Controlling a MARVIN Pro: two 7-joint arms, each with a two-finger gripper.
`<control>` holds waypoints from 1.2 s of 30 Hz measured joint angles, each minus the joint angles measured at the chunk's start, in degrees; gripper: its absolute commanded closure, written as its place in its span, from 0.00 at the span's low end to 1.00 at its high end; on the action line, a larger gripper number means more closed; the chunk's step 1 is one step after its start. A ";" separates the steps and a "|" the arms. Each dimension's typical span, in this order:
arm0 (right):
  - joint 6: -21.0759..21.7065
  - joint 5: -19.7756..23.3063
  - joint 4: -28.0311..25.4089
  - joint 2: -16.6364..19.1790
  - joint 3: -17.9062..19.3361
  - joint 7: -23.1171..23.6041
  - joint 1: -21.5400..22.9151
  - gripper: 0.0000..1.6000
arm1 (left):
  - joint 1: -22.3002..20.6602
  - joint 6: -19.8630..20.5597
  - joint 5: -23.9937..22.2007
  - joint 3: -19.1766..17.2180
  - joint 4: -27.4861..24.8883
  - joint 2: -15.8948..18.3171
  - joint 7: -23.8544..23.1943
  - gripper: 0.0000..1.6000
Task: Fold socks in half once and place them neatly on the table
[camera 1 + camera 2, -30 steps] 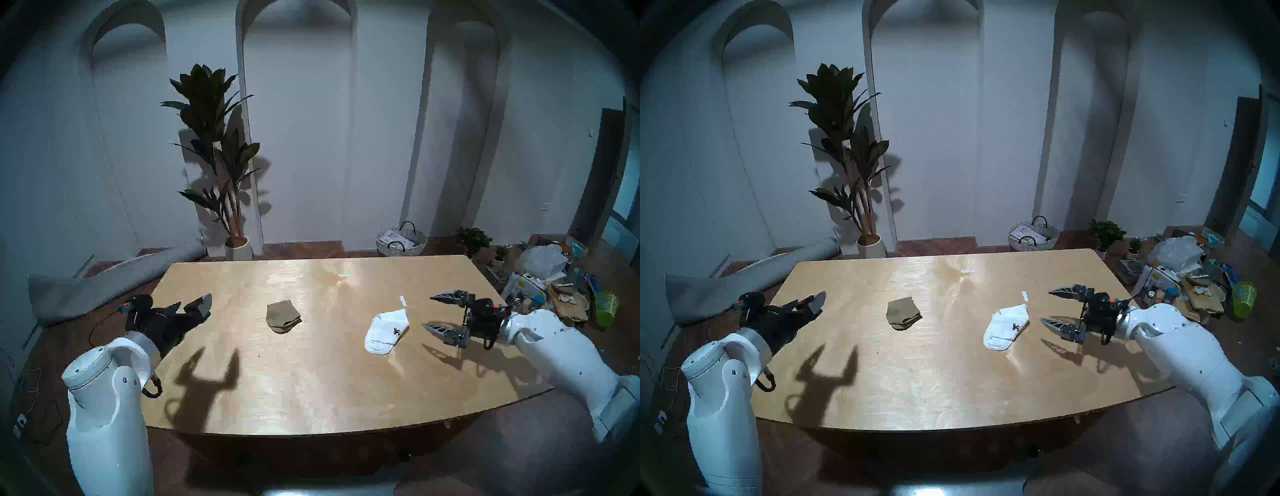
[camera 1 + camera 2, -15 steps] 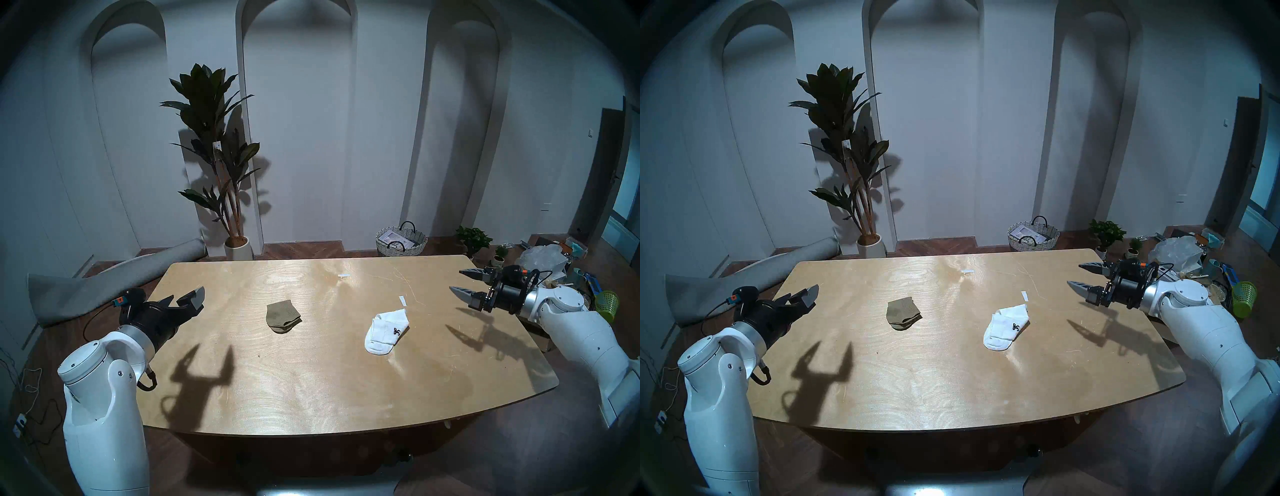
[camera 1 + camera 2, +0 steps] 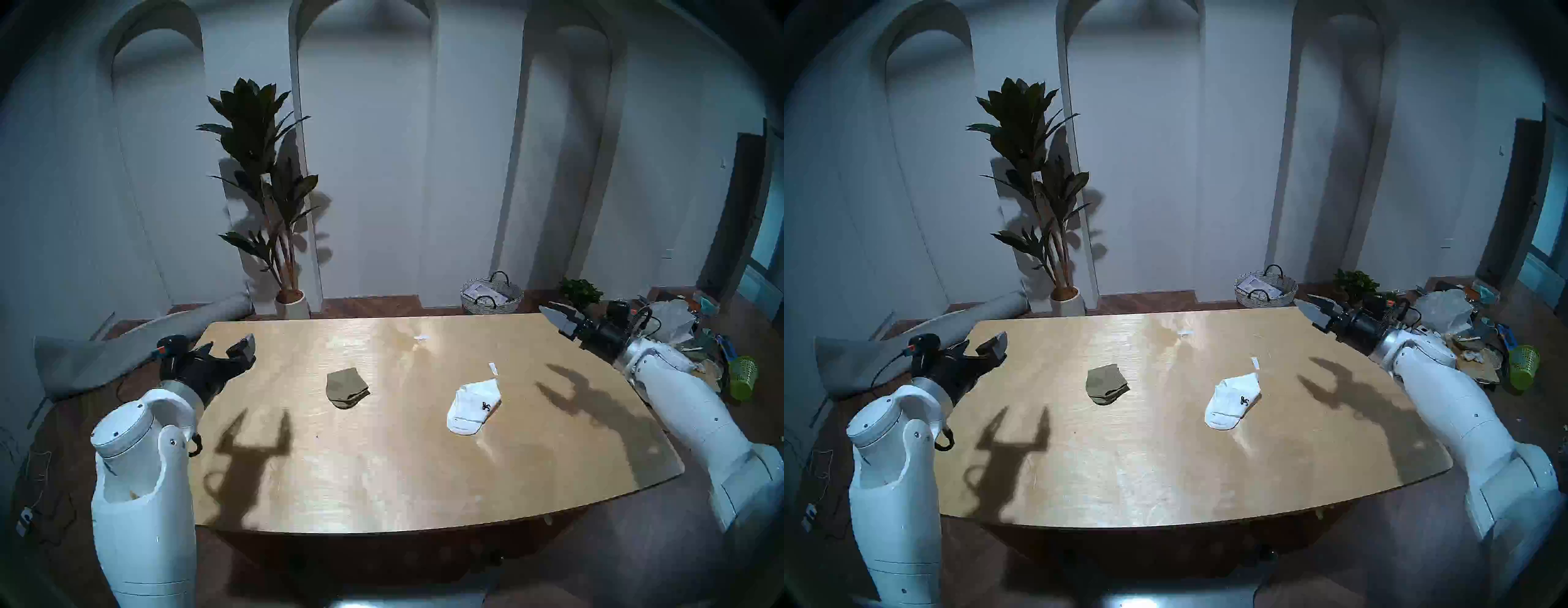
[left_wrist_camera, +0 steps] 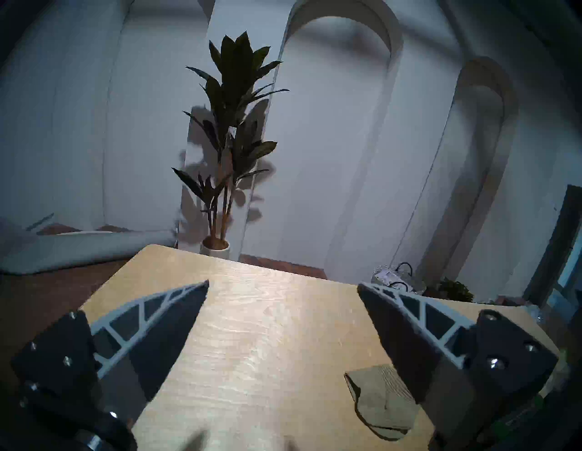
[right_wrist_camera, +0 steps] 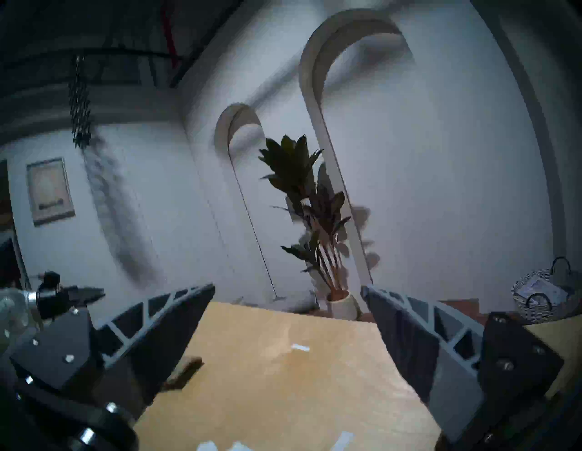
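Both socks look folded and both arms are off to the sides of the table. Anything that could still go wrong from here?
1. The white sock lies askew, its layers not squarely stacked; it may not pass as neat, and might loosen if nudged.
2. A paper strip lies just beyond its cuff; a re-grasp there could pinch the strip too.
3. The left gripper hangs open over the table near the olive sock; a low sweep could drag it. The right gripper is open too.

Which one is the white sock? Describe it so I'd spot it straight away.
Find the big wooden table. Right of its middle lies the white sock, folded over. Unlike the olive-brown sock to its left, it bears a small black emblem.
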 measured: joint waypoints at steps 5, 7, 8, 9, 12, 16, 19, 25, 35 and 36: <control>1.90 3.67 -1.08 -3.39 0.54 -3.05 -1.33 0.00 | -1.74 -2.86 2.41 2.05 3.08 0.22 1.68 0.00; 2.34 4.49 -1.71 -4.32 0.58 -4.18 -2.05 0.00 | -2.39 -4.06 3.32 2.74 4.17 0.34 2.28 0.00; 2.54 4.91 -2.09 -4.80 0.59 -4.80 -2.48 0.00 | -2.76 -4.70 3.75 3.10 4.77 0.40 2.59 0.00; 2.70 5.24 -2.43 -5.18 0.61 -5.34 -2.84 0.00 | -3.05 -5.25 4.13 3.40 5.24 0.44 2.84 0.00; 2.88 6.13 -3.69 -6.31 0.86 -7.35 -4.10 0.00 | -4.07 -7.34 5.48 4.44 6.84 0.70 3.60 0.00; 2.52 7.00 -5.41 -7.25 1.49 -10.17 -5.40 0.00 | -5.06 -9.89 7.01 5.56 8.67 1.16 4.16 0.00; 1.81 7.47 -6.67 -7.67 2.21 -12.58 -6.21 0.00 | -5.57 -11.72 7.85 6.26 9.95 1.56 4.28 0.00; -0.38 7.70 -9.10 -7.82 3.88 -18.27 -7.76 0.00 | -6.34 -15.13 9.06 7.21 12.40 2.25 3.96 0.00; -4.06 7.09 -14.98 -7.90 5.39 -30.17 -11.11 0.00 | -8.02 -21.38 10.49 8.46 17.10 3.62 2.04 0.00; -4.21 6.93 -15.39 -7.93 5.39 -30.94 -11.34 0.00 | -8.15 -21.76 10.54 8.56 17.43 3.72 1.87 0.00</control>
